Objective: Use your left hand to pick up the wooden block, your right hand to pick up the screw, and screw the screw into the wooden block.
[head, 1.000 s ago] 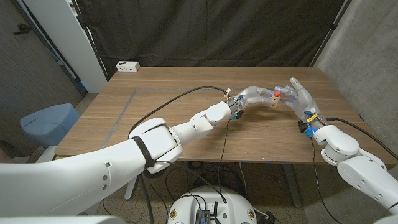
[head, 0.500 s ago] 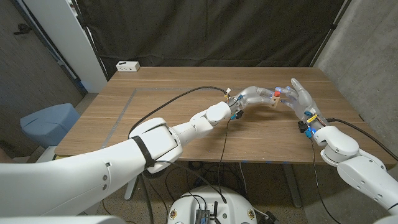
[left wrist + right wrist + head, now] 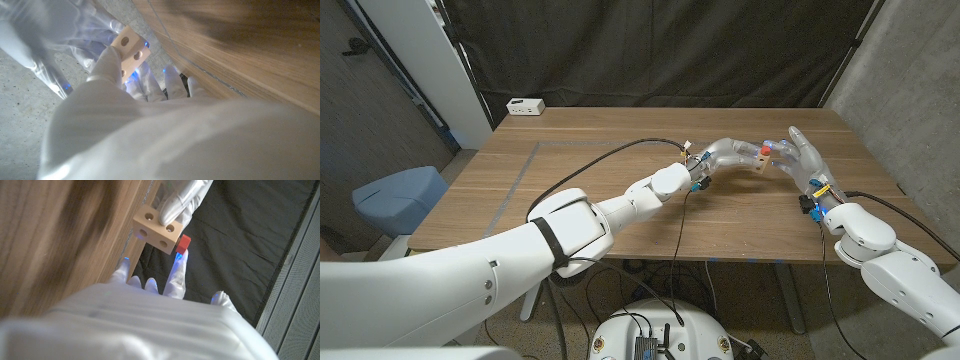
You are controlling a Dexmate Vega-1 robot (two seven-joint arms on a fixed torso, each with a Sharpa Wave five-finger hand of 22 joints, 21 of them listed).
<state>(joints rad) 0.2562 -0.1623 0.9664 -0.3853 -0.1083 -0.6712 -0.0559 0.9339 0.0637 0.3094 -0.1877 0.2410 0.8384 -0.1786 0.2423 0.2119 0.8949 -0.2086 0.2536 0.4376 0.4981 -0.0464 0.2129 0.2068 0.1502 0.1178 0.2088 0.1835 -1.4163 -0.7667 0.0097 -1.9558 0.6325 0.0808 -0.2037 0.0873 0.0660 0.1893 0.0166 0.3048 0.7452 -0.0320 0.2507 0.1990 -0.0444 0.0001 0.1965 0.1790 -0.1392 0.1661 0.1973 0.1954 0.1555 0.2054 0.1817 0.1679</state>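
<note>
Gripping wooden block [image 3: 759,156], left hand [image 3: 732,153], right hand [image 3: 798,158] open near red screw [image 3: 765,148], no writing legible

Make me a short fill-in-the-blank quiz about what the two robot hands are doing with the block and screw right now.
1. The pale wooden block with round holes is held by the ____ hand.
2. The screw's head is ____ in colour.
3. The right hand is open near the screw in the ____.
4. Both hands meet above a ____ table.

Missing words: left; red; block; wooden
</note>
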